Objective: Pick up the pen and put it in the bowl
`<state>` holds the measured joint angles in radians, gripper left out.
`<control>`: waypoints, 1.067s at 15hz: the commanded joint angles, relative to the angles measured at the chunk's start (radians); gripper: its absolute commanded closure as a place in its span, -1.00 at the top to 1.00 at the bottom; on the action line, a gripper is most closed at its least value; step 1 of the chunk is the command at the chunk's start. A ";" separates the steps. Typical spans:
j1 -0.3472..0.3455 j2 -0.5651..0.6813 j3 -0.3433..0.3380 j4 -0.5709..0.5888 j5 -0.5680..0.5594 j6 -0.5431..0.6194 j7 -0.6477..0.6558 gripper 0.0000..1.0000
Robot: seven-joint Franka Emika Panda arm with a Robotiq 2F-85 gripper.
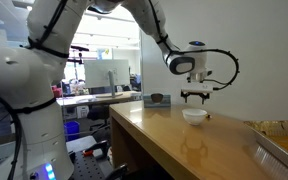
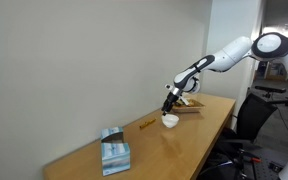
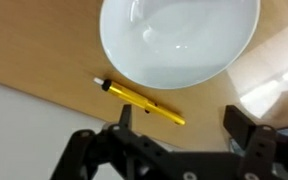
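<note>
The pen [image 3: 142, 100] is a thin yellow stick with a white tip, lying on the wooden table right beside the white bowl [image 3: 179, 38]; in an exterior view it shows as a small streak [image 2: 146, 124] left of the bowl [image 2: 170, 120]. The bowl is empty and also shows in an exterior view [image 1: 194, 115]. My gripper [image 3: 182, 120] is open and empty, hovering well above the table over the bowl's edge, with the pen near one finger. It shows in both exterior views [image 1: 195, 99] [image 2: 168, 107].
A grey-blue boxy container [image 2: 114, 152] stands at the table's near end, and shows far off in an exterior view [image 1: 158, 99]. A tray-like object [image 2: 189, 101] lies beyond the bowl by the wall. The table edge [image 1: 134, 140] drops to the office floor.
</note>
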<state>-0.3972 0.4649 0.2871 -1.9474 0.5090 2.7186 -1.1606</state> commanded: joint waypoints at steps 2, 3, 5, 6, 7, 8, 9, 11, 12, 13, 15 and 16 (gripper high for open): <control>0.055 -0.059 -0.044 -0.060 -0.062 -0.016 0.037 1.00; 0.082 -0.063 -0.065 -0.058 -0.105 -0.030 0.071 1.00; 0.139 -0.066 -0.109 -0.043 -0.227 -0.062 0.116 1.00; 0.165 -0.067 -0.128 -0.034 -0.290 -0.080 0.139 1.00; 0.198 -0.062 -0.155 -0.012 -0.369 -0.114 0.168 1.00; 0.217 -0.053 -0.164 0.019 -0.424 -0.159 0.183 1.00; 0.234 -0.040 -0.172 0.058 -0.479 -0.216 0.187 1.00; 0.260 -0.009 -0.172 0.148 -0.556 -0.324 0.160 1.00; 0.268 0.007 -0.167 0.191 -0.582 -0.369 0.138 1.00; 0.279 0.031 -0.166 0.243 -0.606 -0.415 0.123 1.00; 0.294 0.088 -0.162 0.344 -0.636 -0.483 0.094 1.00; 0.302 0.118 -0.162 0.390 -0.648 -0.510 0.084 1.00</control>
<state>-0.1200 0.4923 0.1377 -1.7032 -0.0975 2.3146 -1.0263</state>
